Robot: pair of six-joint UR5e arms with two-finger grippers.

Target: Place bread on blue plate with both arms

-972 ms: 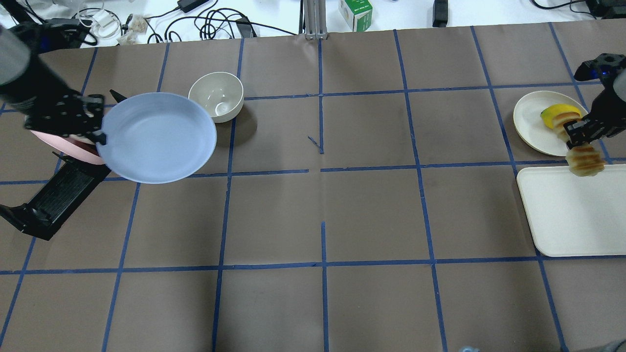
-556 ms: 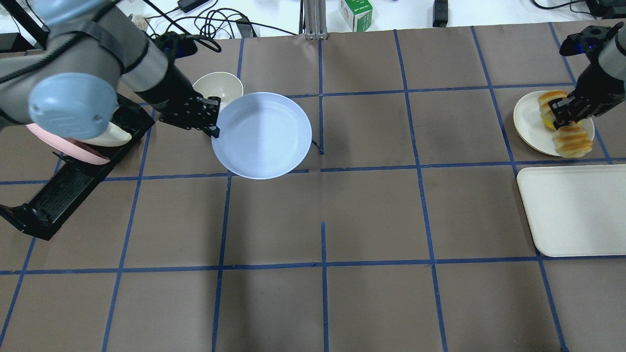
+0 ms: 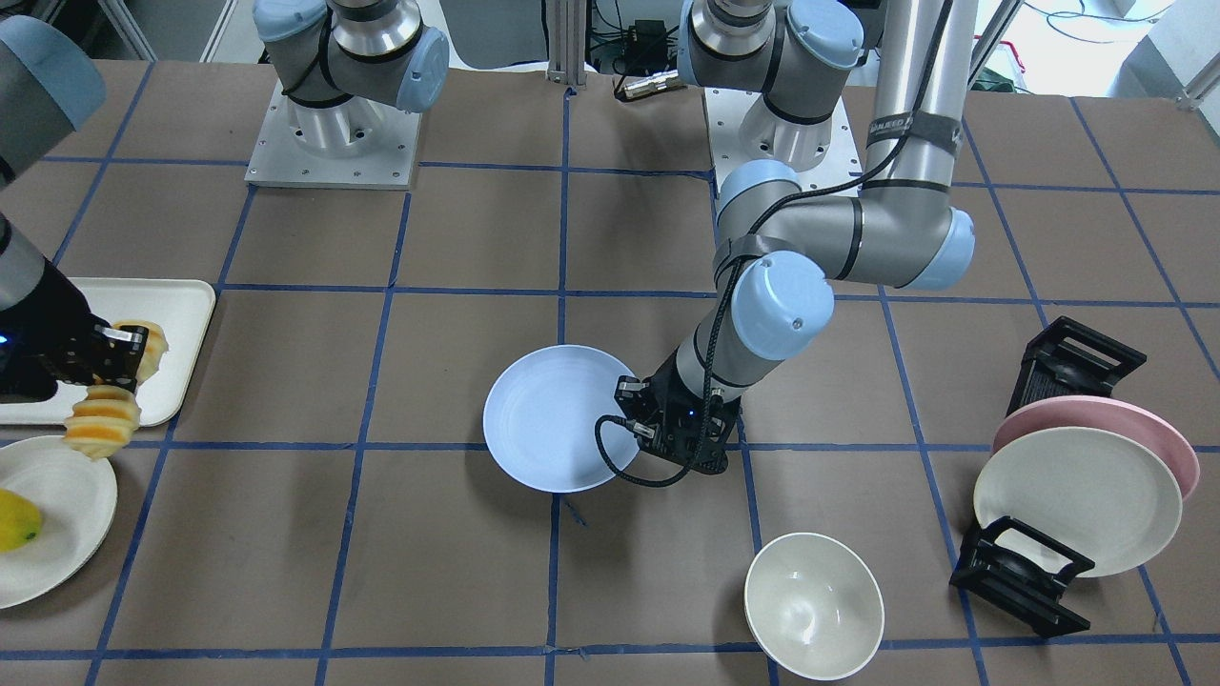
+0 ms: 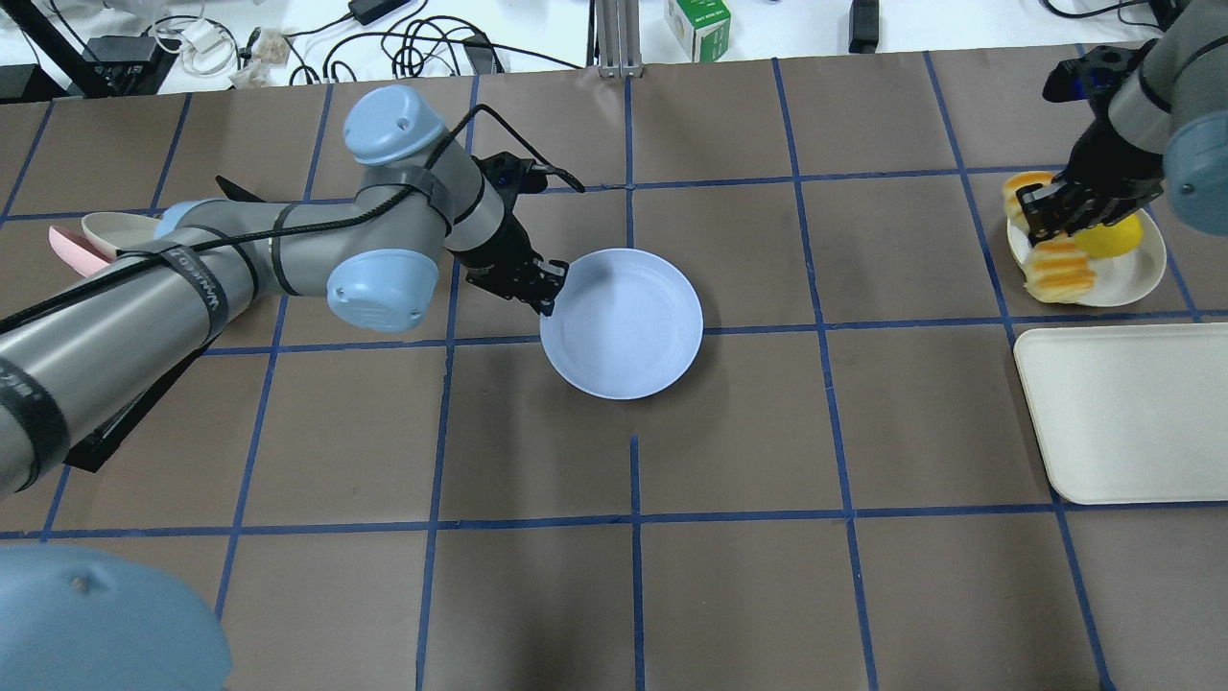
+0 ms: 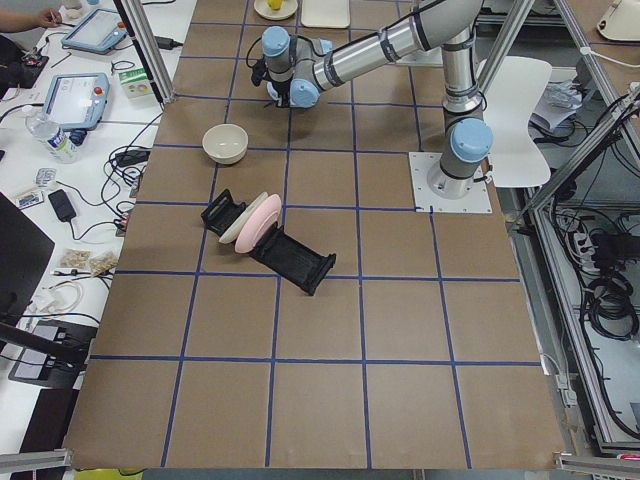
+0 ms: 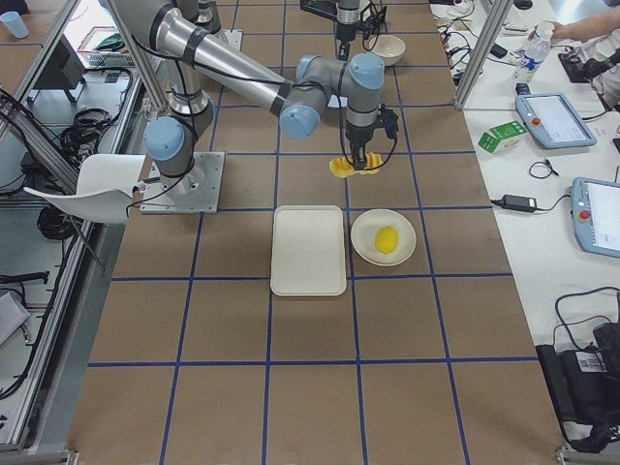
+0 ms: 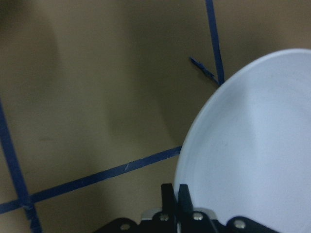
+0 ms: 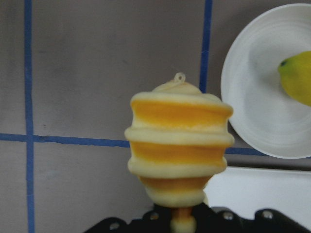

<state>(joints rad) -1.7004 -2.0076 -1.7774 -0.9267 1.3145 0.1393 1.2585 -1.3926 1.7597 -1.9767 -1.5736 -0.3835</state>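
The blue plate is held level, low over the middle of the table; it also shows in the front view and the left wrist view. My left gripper is shut on the plate's left rim. My right gripper is shut on the bread, a yellow-orange ridged loaf that hangs from the jaws above the table at the far right. The right wrist view shows the bread sticking out from between the fingers.
A cream plate with a yellow fruit lies under the right gripper, with a white tray beside it. A cream bowl stands near the left arm. A black rack holds a pink plate and a cream plate.
My left arm has carried the blue plate rightward from near the rack to the table's middle. My right gripper has moved with the bread away from the tray, over the cream plate's edge.
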